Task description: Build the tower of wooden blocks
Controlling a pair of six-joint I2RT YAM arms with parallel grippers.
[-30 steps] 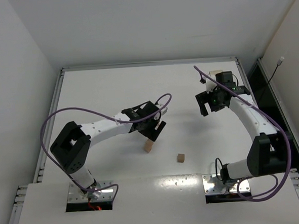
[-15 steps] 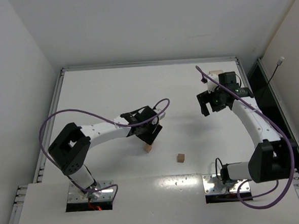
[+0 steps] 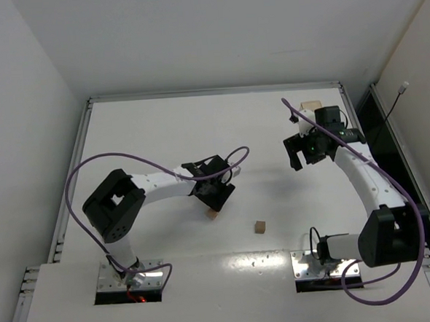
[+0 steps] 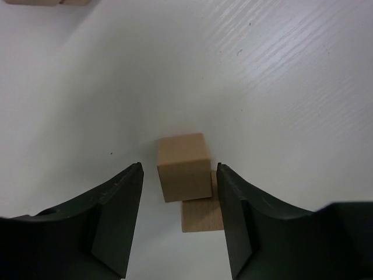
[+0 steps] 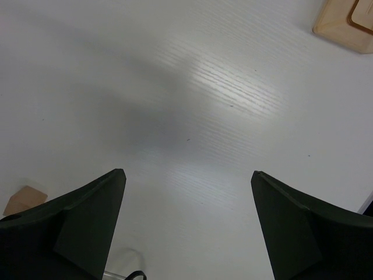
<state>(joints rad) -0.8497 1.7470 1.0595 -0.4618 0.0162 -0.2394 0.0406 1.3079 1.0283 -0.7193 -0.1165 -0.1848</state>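
The left gripper (image 4: pixel 179 169) hangs low over two cubes side by side on the table, its jaws part-way apart and straddling one of them (image 4: pixel 182 157); a sliver of table (image 4: pixel 116 87) shows between the cube and the jaw on its left side, and the other jaw sits just beside it or barely touching, so nothing is clamped yet. The straddled cube stands a little offset beside the other cube (image 4: pixel 202 217), which pokes out past it toward the second jaw; the straddle probably serves to square the cube up or to take hold of it, though which cannot be told.

The right gripper (image 5: pixel 187 175) hovers with jaws spread wide and only bare table between them; it looks parked clear, likely so that the cubes are not disturbed.

The overhead view hides the pair under the left wrist, showing only a tan edge; the wrist view alone reveals two cubes and their offset. The overhead view and the right wrist view both place a third cube (image 3: pixel 259 227) well outside both sets of jaws; the right wrist view catches the tray (image 5: pixel 344 23) far beyond its jaws.
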